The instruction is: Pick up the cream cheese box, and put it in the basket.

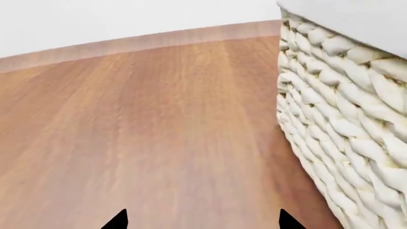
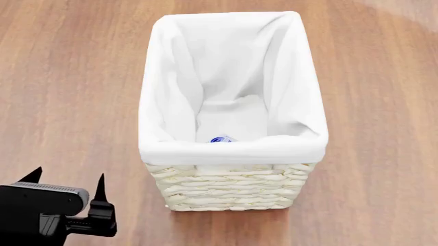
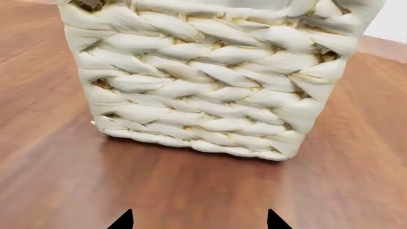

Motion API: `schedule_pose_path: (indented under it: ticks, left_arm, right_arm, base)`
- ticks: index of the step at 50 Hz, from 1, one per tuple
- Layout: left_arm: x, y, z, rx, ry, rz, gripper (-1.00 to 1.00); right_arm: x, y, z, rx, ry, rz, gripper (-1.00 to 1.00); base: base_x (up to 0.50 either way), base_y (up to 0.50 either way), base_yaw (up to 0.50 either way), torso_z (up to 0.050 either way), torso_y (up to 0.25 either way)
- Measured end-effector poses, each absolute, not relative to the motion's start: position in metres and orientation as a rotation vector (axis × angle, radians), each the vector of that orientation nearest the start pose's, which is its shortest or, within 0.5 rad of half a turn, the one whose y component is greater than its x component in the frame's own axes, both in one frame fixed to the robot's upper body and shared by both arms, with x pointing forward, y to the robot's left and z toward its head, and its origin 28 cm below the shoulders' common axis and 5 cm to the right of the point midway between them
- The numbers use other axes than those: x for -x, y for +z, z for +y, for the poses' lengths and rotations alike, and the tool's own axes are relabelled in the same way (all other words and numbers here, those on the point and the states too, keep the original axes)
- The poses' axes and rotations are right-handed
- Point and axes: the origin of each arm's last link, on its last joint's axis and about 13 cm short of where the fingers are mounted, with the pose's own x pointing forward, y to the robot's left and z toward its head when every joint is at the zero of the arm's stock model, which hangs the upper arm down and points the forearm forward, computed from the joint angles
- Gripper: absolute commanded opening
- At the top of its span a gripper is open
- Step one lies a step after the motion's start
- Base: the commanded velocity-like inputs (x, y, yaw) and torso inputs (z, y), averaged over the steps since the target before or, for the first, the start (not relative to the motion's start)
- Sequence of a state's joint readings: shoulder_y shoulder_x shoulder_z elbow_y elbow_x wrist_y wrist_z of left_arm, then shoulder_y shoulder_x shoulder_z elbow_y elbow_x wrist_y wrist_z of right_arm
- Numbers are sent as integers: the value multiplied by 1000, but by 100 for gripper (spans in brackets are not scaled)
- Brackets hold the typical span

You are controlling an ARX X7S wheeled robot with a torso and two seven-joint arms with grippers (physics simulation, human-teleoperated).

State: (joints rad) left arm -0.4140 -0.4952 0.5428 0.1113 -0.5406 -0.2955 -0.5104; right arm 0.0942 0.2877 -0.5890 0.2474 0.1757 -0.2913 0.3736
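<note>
The basket [image 2: 229, 187], cream-white wicker with a white cloth liner over its rim, stands upright in the middle of the head view. Deep inside, against its near wall, a small piece of the cream cheese box [image 2: 221, 139] shows, white with blue marking; the liner hides the rest. My left gripper [image 2: 68, 178] hangs open and empty to the basket's near left. In the left wrist view the left gripper [image 1: 203, 222] has the basket wall [image 1: 343, 119] beside it. My right gripper [image 3: 199, 222] is open and empty, facing the basket's woven side [image 3: 210, 86]. It does not show in the head view.
The basket stands on a brown wooden surface [image 2: 61, 77] that stretches out on all sides. A pale strip [image 1: 127, 45] runs along the far edge of the wood below a white wall.
</note>
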Motion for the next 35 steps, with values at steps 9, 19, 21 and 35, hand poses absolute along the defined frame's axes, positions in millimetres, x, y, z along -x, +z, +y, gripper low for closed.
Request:
schedule_pose_path:
  ticks: [9,19,21,35]
  left_arm:
    - [-255,91,218,-124,-10,-14,100]
    - [-247,96,216,-128,-11,-45,100]
    - [-246,97,216,-130,-11,-51,100]
    - [-213,124,214,-169,-2,-210,100]
  right_arm:
    - [-199,-21,-74,123,147,-32,100]
    - [-199,-21,-75,121,142,-33,100]
    - [-199,-21,-75,121,142,-32,100]
    - [-198,-22,-74,119,143,-31,100]
  base:
    - [0,0,0,0,0]
    - [0,0,0,0,0]
    - [0,0,0,0,0]
    - [0,0,0,0,0]
